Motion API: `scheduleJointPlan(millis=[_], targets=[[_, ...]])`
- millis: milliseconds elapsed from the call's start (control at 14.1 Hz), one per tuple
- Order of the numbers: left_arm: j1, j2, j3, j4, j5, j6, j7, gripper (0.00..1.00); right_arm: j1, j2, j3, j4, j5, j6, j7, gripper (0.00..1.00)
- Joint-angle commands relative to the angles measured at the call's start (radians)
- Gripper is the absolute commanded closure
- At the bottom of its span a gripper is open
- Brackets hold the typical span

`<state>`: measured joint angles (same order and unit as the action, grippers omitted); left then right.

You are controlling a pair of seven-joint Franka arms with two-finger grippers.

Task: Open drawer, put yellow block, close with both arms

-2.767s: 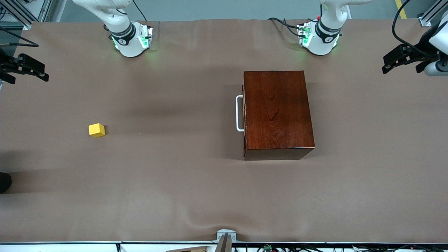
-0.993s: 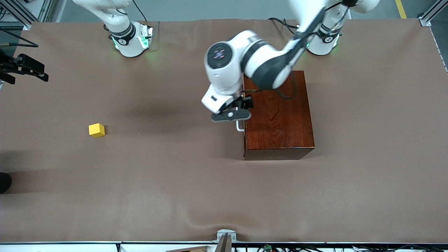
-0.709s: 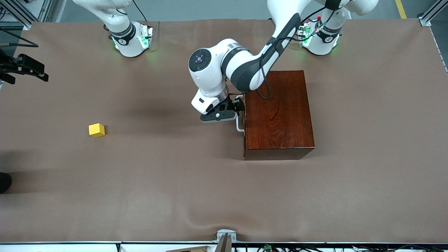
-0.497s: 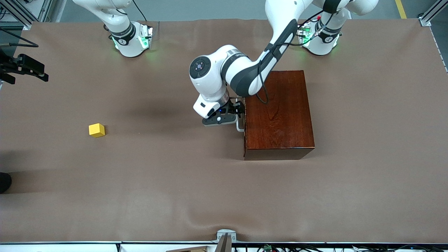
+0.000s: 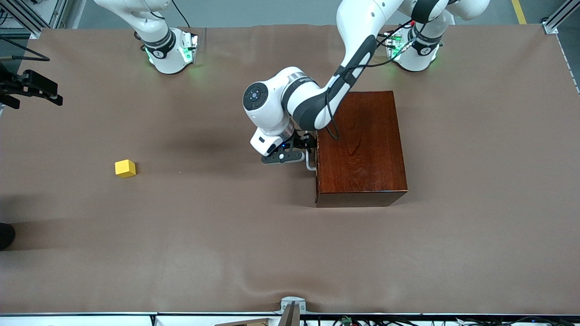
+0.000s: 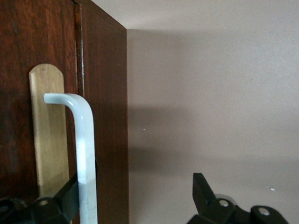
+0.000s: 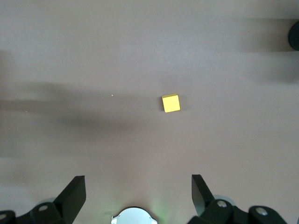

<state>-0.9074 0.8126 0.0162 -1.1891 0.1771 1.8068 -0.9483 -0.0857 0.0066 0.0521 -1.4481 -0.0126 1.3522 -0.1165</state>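
The dark wooden box (image 5: 360, 145) stands at the left arm's end of the table with its drawer (image 6: 18, 56) shut. The white handle (image 5: 310, 164) faces the right arm's end. My left gripper (image 5: 309, 145) is at the handle and open; in the left wrist view the handle bar (image 6: 86, 154) lies just inside one finger (image 6: 67, 203), the other finger (image 6: 203, 196) well apart. The yellow block (image 5: 125, 168) sits alone on the cloth toward the right arm's end. My right gripper (image 5: 50, 94) waits open, high over that end, and looks down on the yellow block (image 7: 170, 102).
Brown cloth (image 5: 226, 226) covers the table. A metal bracket (image 5: 292, 307) sits at the edge nearest the front camera. A dark object (image 5: 5, 235) shows at the edge by the right arm's end. Open cloth lies between block and box.
The left arm has swung in from beyond the box and come down, bringing its open gripper to the handle. The right arm, the block and the box have not moved.
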Motion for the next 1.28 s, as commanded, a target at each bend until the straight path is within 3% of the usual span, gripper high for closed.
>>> scheduleJointPlan(millis=[0,709,922,1206], targets=[[-0.016,0.014,-0.001,0.032,0.018,0.026,-0.01,0.0,-0.014,0.003,0.009,0.011,0.017,-0.004,0.011,0.0],[-0.025,0.043,-0.024,0.037,-0.021,0.196,-0.15,0.0,-0.017,0.023,0.008,0.018,0.013,0.042,0.008,0.0],[-0.031,0.048,-0.028,0.04,-0.022,0.232,-0.178,0.0,-0.084,0.061,0.009,0.018,0.035,0.051,-0.005,0.0],[-0.042,0.071,-0.038,0.107,-0.039,0.241,-0.21,0.0,-0.104,0.119,0.009,0.022,0.039,0.065,-0.006,0.0]])
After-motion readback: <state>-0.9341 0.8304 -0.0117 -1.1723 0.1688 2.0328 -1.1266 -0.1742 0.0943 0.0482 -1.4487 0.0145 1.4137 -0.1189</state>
